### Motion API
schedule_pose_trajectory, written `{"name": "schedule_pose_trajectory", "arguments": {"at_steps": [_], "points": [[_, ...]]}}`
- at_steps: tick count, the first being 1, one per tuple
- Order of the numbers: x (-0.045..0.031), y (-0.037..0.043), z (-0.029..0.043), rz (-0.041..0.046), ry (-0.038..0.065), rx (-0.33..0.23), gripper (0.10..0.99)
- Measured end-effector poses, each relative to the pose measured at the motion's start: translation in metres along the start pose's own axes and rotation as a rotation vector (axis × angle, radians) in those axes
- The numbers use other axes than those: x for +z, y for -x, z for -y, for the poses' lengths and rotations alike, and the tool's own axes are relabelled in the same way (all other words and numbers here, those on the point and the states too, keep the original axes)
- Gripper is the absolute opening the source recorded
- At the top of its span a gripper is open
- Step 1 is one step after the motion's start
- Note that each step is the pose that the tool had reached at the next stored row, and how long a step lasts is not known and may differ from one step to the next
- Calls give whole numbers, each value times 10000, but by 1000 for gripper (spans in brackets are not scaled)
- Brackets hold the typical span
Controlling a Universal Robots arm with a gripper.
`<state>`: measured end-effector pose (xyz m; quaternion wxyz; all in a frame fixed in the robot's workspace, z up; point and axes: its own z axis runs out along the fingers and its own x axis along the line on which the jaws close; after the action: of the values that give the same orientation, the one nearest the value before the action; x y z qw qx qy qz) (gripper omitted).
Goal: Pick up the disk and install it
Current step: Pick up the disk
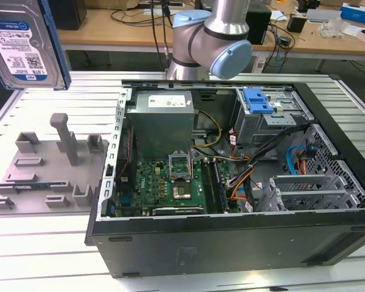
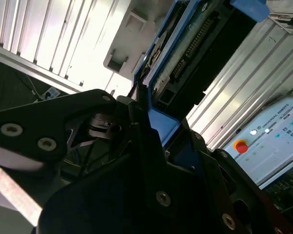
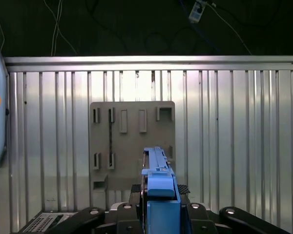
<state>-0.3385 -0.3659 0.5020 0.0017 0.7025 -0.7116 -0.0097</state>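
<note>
Two fingers (image 3: 183,189) of the gripper (image 3: 158,194) pinch the disk (image 1: 24,42) by its blue edge; I see it aloft at ten o'clock from the open case (image 1: 231,243), the arm (image 1: 213,36) hunched at twelve.

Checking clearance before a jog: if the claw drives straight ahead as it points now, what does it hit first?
Likely the grey slotted fixture plate on the ribbed table, met by the disk the claw holds; depth unclear.
</note>
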Motion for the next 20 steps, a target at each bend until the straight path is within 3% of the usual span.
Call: {"name": "schedule_pose_trajectory", "arguments": {"at_steps": [7,10,14,15,19,20], "points": [[-7,-168,288,0,1,-1,369],[-11,-268,516,0,0,3,369],[-13,-345,672,0,0,2,369],[-13,-390,757,0,0,1,369],[-14,-463,914,0,0,1,369],[-14,-486,982,0,1,2,369]]}}
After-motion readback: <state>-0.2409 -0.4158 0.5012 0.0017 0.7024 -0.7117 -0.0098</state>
